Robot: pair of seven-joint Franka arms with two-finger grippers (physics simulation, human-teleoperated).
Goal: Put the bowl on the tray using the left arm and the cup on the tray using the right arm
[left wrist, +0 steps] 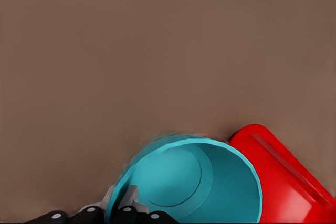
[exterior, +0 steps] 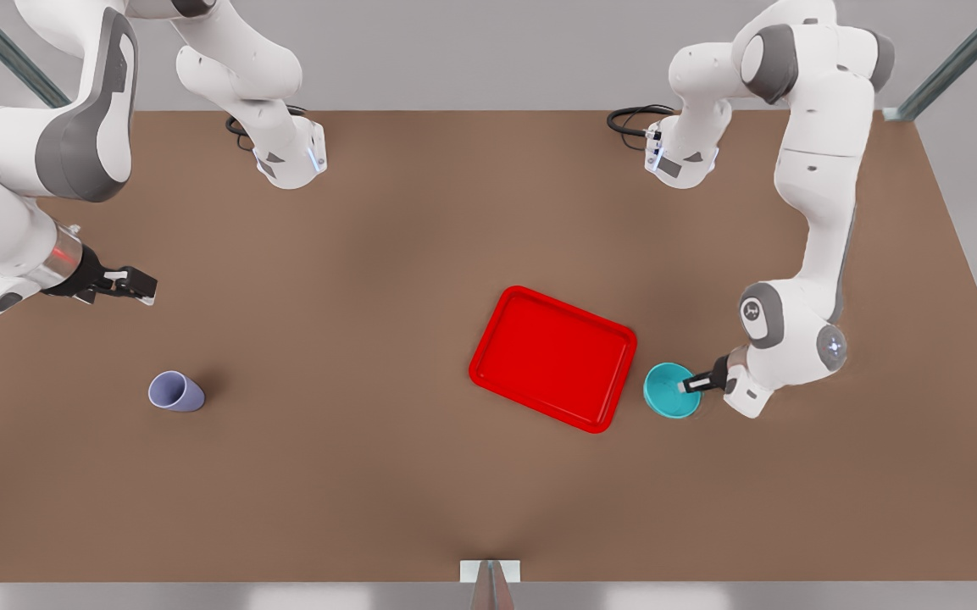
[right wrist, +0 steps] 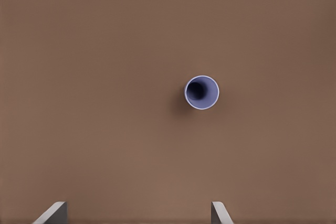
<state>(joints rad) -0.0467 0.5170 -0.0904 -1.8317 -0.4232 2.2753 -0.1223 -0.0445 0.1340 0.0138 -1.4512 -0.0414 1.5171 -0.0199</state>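
Already the left gripper is pinching the bowl's rim, with the tray just beside it, while the right gripper is waiting with fingers spread, well apart from the cup.

I am finding no readable text, label, brand name or number on anything here. The one mark I am seeing is a small round emblem on the grey joint cap of my left arm in the front view, too small to make out.
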